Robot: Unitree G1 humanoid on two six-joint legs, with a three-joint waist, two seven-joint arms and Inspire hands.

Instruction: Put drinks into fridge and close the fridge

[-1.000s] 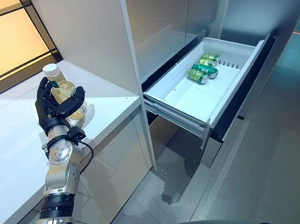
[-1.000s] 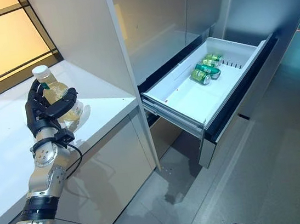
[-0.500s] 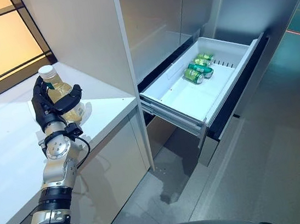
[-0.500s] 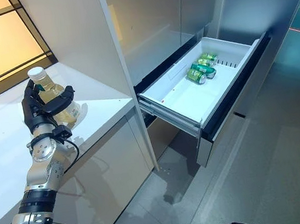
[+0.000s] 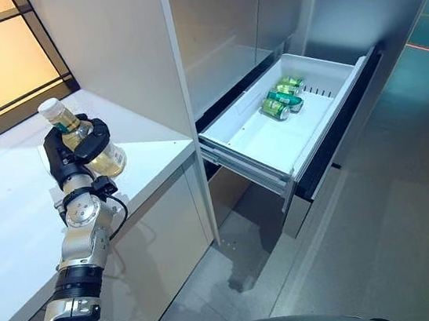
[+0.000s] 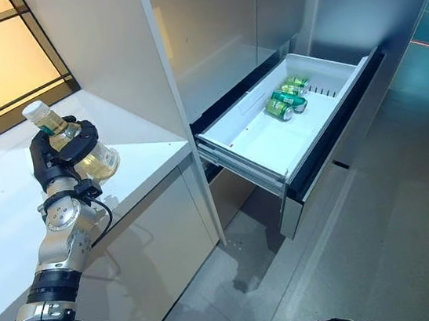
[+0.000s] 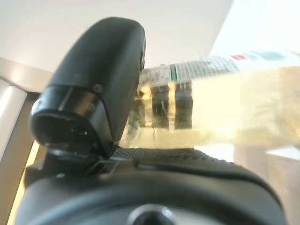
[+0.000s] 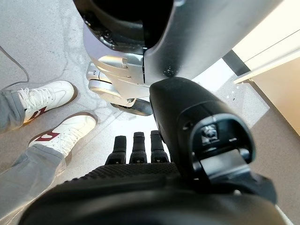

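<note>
Left robot hand (image 5: 71, 152) curling tight round a clear bottle of yellow drink (image 5: 85, 142), holding it tilted with its base still on the white tabletop (image 5: 15, 210). Right robot hand (image 8: 136, 150) hanging low over the grey floor (image 5: 384, 249) with fingers straight, gripping nothing. White fridge drawer (image 5: 285, 123) standing pulled open, holding green cans (image 5: 282, 100) lying at its far end. Person's white shoes (image 8: 56, 117) standing on the floor.
</note>
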